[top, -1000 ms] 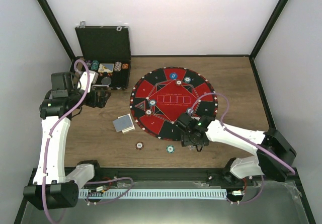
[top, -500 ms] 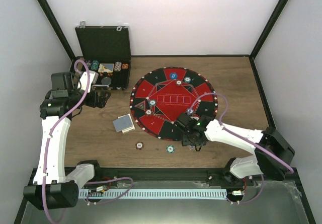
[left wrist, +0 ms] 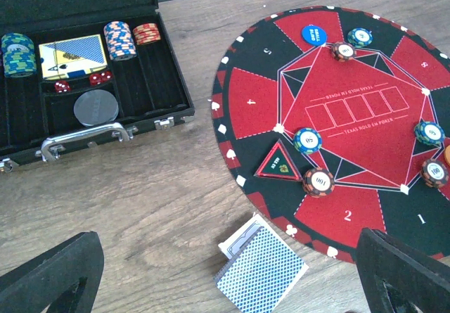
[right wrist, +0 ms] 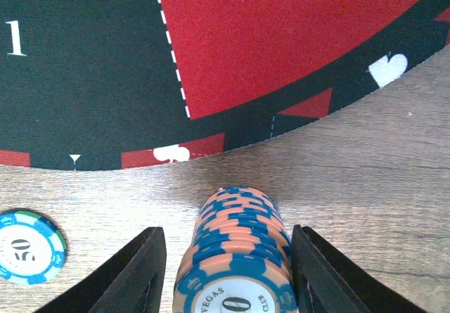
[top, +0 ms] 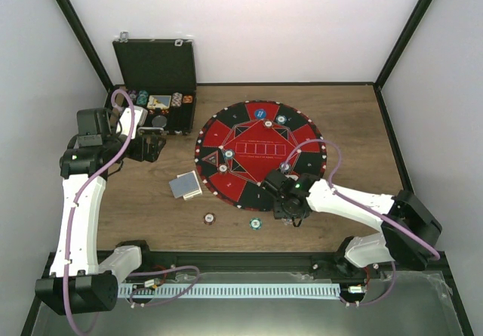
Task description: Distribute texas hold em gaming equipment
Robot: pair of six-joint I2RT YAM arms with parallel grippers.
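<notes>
A stack of chips, orange with blue stripes, is seen standing on the bare wood by the near edge of the table, right of its middle and just off the near rim of the round mat. The right gripper is set down around this stack, with one of its fingers on each side. The jaws are spread. A thin strip of wood shows between the left finger and the chips, while the right finger lies against them or nearly so, so a firm grip is not judged to be made yet. The stack's axis is upright and its printed top face is turned toward the wrist camera, so the closing line of the jaws runs across its round side. A single chip lies flat on the wood just to the left. The left gripper hangs with its jaws wide apart and nothing in them, near the left edge beside the open case at the far left corner. A deck of cards lies below it, touching the mat's left rim. The right arm is far nearer the stack, and the black seat marked 1 lies just beyond it.
</notes>
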